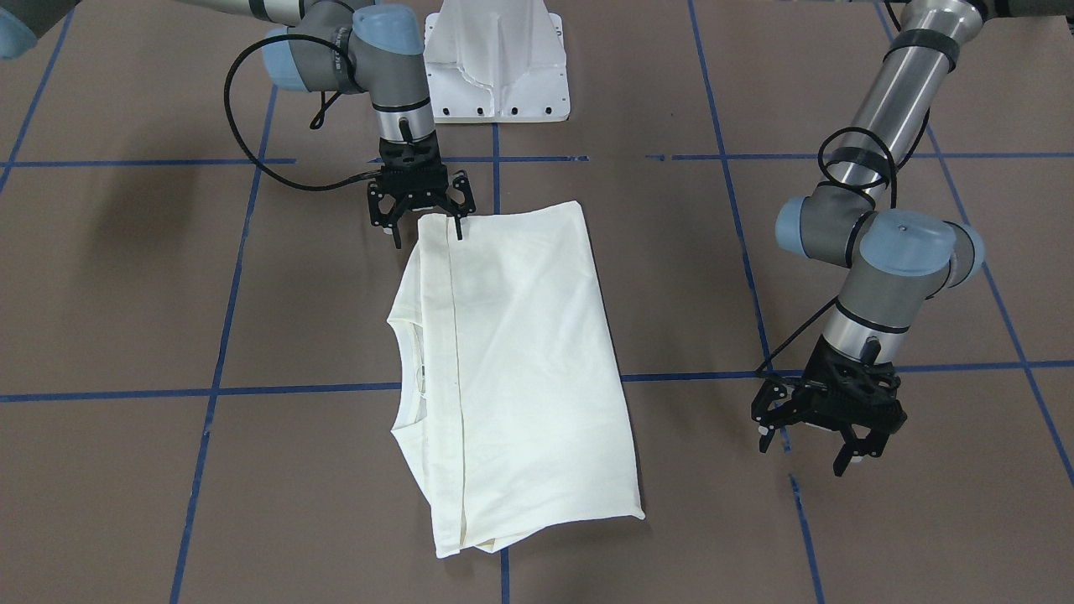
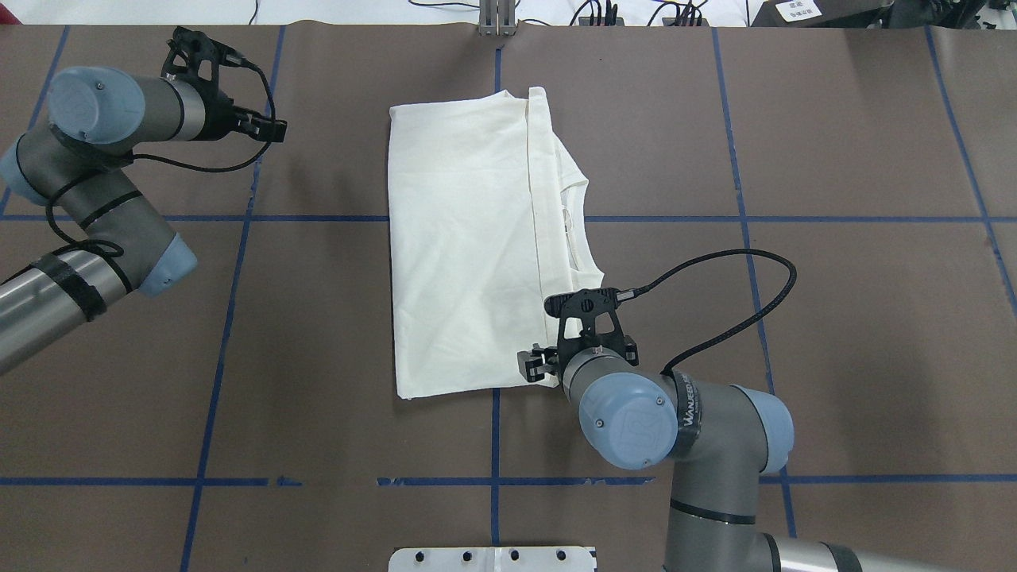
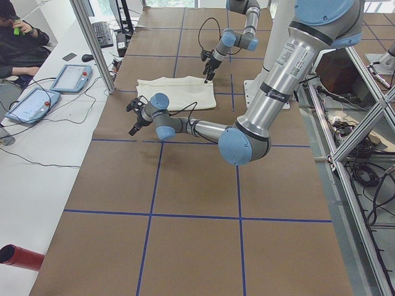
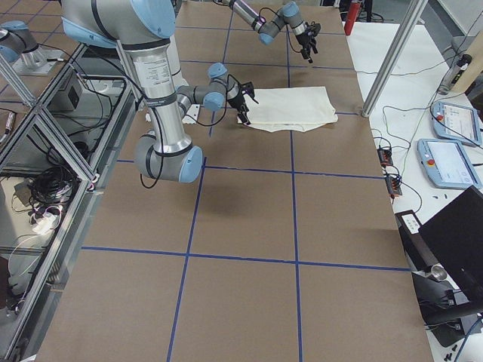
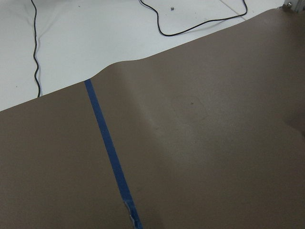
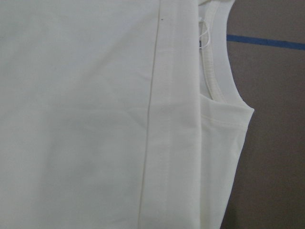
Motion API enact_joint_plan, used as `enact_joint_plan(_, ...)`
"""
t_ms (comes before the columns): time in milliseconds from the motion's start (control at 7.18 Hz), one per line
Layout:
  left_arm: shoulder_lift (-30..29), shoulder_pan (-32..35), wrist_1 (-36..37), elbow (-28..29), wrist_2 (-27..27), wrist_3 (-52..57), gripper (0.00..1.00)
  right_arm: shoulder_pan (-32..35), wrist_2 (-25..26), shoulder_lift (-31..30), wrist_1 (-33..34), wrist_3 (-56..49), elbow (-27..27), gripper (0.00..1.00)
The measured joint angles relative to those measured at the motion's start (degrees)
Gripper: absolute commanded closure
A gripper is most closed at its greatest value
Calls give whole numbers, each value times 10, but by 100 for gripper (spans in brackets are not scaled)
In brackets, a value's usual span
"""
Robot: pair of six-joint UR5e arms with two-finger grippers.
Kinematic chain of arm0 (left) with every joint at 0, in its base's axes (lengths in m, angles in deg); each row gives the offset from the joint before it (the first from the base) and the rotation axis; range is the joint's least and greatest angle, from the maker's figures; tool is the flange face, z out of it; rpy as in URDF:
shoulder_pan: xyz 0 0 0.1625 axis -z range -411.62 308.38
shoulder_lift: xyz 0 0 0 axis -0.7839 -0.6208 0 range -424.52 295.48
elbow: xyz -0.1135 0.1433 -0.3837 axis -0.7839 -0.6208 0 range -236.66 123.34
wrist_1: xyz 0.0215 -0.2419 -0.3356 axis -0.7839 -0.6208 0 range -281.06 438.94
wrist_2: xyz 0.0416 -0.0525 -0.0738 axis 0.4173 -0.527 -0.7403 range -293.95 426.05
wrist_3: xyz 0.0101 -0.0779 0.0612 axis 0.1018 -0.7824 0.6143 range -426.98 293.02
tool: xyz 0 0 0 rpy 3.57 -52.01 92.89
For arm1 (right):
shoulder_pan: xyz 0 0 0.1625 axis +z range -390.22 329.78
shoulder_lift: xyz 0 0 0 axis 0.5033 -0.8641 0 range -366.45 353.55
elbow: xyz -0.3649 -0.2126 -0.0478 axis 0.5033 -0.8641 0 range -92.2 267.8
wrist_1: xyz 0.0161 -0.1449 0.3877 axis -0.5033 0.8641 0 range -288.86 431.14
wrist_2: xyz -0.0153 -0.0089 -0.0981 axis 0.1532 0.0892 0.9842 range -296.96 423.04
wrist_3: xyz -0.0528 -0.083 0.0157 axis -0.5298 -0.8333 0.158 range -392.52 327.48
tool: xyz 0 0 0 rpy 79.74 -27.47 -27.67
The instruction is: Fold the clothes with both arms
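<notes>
The cream T-shirt [image 1: 520,361] lies folded into a long rectangle at the table's middle, plain side up, with its collar [image 2: 578,230] showing at one long edge. No print shows. My right gripper [image 1: 426,235] is open and stands over the shirt's corner nearest the robot base, one finger at the folded hem; it also shows in the overhead view [image 2: 534,367]. The right wrist view shows the hem and collar up close [image 6: 209,71]. My left gripper [image 1: 804,453] is open and empty, above bare table well off to the shirt's side [image 2: 274,129].
The white pedestal base [image 1: 495,67] stands at the robot's edge of the table. Blue tape lines [image 2: 230,302] cross the brown table cover. An operator [image 3: 18,34] and teach pendants [image 3: 68,77] are at a white side desk; cables [image 5: 190,28] lie beyond the table's far edge.
</notes>
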State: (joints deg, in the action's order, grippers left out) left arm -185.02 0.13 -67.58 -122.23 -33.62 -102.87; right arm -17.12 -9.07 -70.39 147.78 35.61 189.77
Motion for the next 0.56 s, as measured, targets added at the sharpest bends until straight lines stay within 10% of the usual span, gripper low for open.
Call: enact_joint_plan(557, 0, -18, -5, 0, 0, -29, 0, -35, 67, 19, 120, -84, 43, 0)
